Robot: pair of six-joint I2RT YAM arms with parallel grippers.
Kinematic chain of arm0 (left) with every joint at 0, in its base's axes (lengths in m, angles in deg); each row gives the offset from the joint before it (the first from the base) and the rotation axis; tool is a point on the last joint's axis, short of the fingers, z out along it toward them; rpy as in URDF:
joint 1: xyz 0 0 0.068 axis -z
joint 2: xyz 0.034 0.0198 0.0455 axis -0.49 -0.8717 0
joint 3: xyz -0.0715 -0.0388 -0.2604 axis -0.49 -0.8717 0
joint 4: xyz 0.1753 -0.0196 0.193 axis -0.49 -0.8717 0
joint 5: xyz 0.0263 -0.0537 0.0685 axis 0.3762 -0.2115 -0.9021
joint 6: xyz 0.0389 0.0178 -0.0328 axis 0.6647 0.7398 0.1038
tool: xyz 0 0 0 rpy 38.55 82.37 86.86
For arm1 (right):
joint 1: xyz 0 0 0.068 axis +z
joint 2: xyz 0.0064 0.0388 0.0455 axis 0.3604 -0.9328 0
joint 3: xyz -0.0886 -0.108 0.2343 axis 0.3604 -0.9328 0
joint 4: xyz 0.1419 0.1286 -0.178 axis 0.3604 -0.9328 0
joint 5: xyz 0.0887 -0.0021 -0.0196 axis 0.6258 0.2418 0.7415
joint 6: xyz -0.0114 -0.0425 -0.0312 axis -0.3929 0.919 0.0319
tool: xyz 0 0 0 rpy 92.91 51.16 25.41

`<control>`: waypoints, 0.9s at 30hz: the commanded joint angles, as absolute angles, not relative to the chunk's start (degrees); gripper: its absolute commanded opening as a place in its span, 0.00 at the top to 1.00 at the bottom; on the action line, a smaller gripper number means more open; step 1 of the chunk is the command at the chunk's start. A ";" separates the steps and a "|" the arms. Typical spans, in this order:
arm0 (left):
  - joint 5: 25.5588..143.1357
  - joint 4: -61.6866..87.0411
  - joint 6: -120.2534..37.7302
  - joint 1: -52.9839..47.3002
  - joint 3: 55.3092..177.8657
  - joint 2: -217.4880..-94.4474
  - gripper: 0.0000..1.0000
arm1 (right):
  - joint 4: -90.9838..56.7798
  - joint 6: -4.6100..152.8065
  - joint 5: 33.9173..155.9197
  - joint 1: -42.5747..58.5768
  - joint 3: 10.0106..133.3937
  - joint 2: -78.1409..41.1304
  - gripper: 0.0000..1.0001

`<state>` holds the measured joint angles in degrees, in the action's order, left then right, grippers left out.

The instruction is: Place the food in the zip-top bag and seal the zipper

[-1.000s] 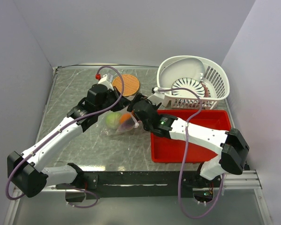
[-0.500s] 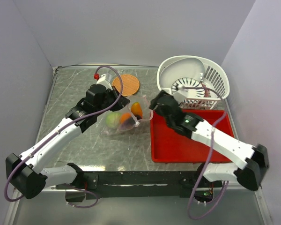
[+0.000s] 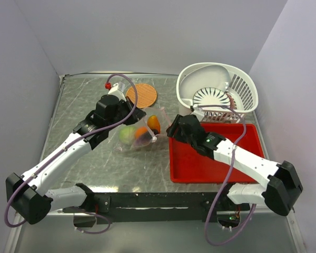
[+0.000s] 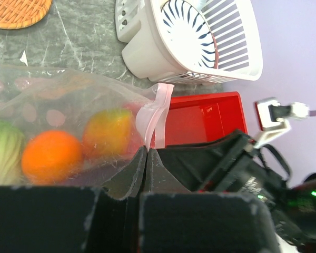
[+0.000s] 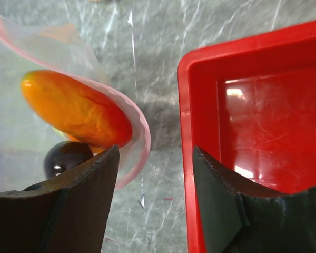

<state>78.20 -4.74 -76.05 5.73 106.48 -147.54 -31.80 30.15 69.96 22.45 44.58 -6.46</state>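
The clear zip-top bag (image 3: 137,138) lies on the table and holds a pale green ball (image 3: 127,135), an orange ball (image 3: 141,132) and an orange-red oval fruit (image 3: 154,124) at its mouth. My left gripper (image 3: 137,116) is shut on the pinkish zipper strip (image 4: 154,118) at the bag's mouth, and the food shows through the plastic (image 4: 52,155). My right gripper (image 3: 171,132) is open and empty just right of the mouth, over the red tray's left rim. In the right wrist view (image 5: 155,158) the oval fruit (image 5: 76,110) and the zipper (image 5: 141,132) lie by the left finger.
The red tray (image 3: 242,134) sits right of the bag. The white slotted basket (image 3: 221,89) stands behind it. A flat orange-brown disc (image 3: 142,95) lies at the back by my left gripper. A dark round piece (image 5: 67,158) shows inside the bag.
My right gripper has left the bag's mouth, swung right and toward the front, then settled by the tray's left rim. The oval fruit now lies in the bag's mouth. The left gripper keeps its hold.
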 commanded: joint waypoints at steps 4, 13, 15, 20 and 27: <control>78.02 -1.99 -76.53 5.73 106.38 -145.16 0.99 | -27.32 28.27 71.37 21.77 47.13 -11.42 0.49; 80.92 -8.12 -68.02 5.73 111.20 -147.96 0.99 | -35.12 34.41 66.81 24.83 62.75 -13.01 1.00; 82.49 -9.02 -65.46 5.81 112.27 -148.68 0.99 | -37.67 37.14 63.74 26.76 69.50 -14.32 1.00; 82.15 -7.71 -65.54 5.73 111.13 -147.27 0.99 | -42.43 38.90 63.54 26.95 75.51 -20.29 1.00; 80.22 -8.32 -65.45 5.73 112.53 -147.97 0.99 | -43.05 37.67 65.48 26.86 76.84 -22.94 1.00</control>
<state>80.77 -8.23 -66.83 5.73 109.80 -148.55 -41.02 37.30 66.15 27.08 75.55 -22.50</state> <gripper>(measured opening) 0.022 0.011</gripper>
